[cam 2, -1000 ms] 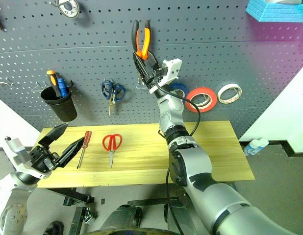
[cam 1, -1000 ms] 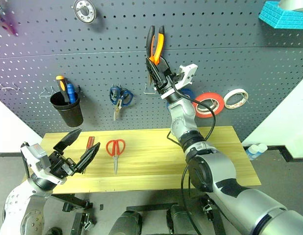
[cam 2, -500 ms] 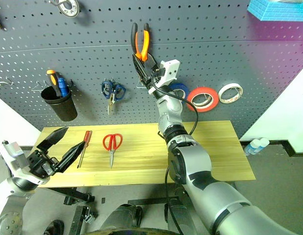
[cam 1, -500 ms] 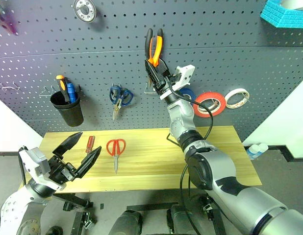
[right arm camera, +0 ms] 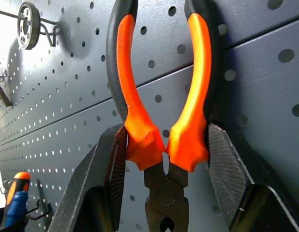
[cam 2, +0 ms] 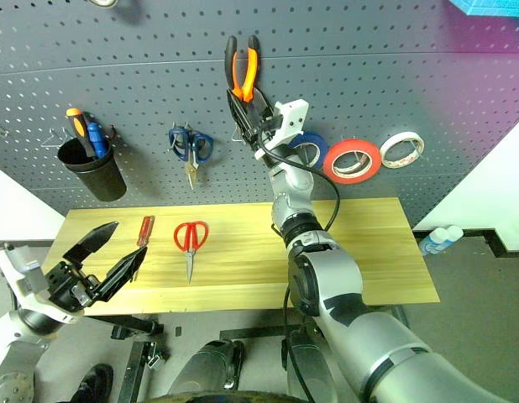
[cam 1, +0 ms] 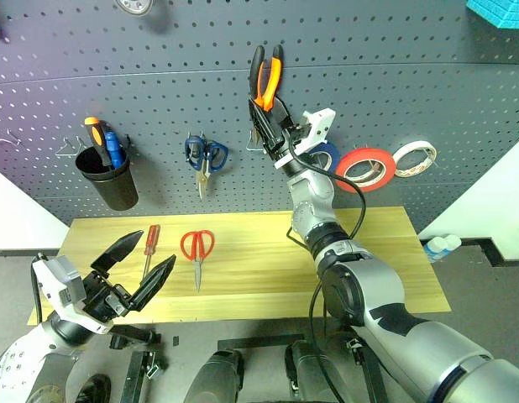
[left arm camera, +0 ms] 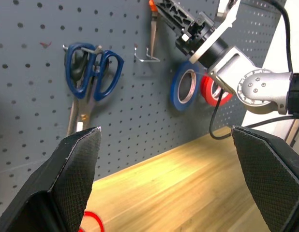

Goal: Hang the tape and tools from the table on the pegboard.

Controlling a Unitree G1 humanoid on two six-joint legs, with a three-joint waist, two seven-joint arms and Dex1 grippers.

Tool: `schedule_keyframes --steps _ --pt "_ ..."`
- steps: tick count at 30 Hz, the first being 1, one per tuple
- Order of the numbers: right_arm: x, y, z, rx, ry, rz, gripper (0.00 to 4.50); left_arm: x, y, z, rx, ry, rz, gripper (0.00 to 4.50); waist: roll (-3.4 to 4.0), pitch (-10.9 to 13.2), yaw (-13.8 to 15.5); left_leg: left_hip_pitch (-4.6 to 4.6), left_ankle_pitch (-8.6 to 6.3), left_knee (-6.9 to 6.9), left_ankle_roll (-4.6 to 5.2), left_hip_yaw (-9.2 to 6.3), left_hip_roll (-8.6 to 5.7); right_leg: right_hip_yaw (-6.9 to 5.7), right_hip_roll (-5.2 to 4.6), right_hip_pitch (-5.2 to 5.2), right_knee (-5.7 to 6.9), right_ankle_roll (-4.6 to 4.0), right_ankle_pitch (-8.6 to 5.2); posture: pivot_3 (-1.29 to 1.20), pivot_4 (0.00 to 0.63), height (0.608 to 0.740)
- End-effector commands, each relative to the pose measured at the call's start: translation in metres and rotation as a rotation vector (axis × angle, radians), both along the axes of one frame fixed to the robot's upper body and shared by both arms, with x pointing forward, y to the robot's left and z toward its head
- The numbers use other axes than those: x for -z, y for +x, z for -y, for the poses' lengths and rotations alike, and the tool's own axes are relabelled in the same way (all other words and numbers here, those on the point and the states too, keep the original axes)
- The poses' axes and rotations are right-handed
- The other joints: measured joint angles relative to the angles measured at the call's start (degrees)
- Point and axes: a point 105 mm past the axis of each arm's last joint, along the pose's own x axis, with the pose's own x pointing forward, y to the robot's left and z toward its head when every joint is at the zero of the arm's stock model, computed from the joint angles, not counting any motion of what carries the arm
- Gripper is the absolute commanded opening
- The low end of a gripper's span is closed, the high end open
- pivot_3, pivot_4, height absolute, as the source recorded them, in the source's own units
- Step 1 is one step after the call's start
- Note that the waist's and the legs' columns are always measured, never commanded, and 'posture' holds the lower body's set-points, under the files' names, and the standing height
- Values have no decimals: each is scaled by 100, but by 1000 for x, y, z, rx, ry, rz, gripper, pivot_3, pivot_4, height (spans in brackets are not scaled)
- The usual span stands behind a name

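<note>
My right gripper (cam 1: 269,116) is raised against the dark grey pegboard (cam 1: 159,75), shut on the hinge end of the orange-and-black pliers (right arm camera: 164,96), whose handles point up. A bare metal hook (left arm camera: 147,53) sticks out just beside them. The red tape (cam 1: 366,168) hangs on the pegboard to the right. On the wooden table (cam 1: 369,243) lie the red-handled screwdriver (cam 1: 151,241) and the red scissors (cam 1: 196,247), left of centre. My left gripper (cam 1: 157,250) hovers open and empty over the table's front left corner, near the screwdriver.
Blue scissors (cam 1: 205,155), a blue tape roll (cam 1: 328,156) and a whitish roll (cam 1: 413,159) hang on the pegboard. A black cup (cam 1: 108,180) with tools hangs at the left. The table's right half is bare wood.
The whole view has tilted down a little. Both grippers have shifted a little, but the things on the table and pegboard keep their places.
</note>
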Motion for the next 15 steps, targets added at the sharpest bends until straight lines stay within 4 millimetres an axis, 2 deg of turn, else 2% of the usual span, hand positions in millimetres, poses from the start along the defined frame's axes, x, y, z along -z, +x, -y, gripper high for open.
schedule_keyframes --steps 1,7,15 --pt "-28 -3 9 50 32 96 2075 -9 -1 1 14 16 31 4500 -6 12 -4 0 0 -1 0 0 0 0 0 0 -1 0 0 150 210 740" --pt "-12 -2 10 131 -33 83 2075 -11 -3 0 20 24 28 4500 -7 59 -5 -4 -2 -1 3 0 0 0 -1 -2 -6 1 -1 157 224 740" --pt "13 -3 0 149 -93 34 2075 -8 -8 -2 18 27 12 4500 -8 113 -9 -6 -2 -9 4 0 1 1 -1 -4 -11 -1 -5 168 232 740"
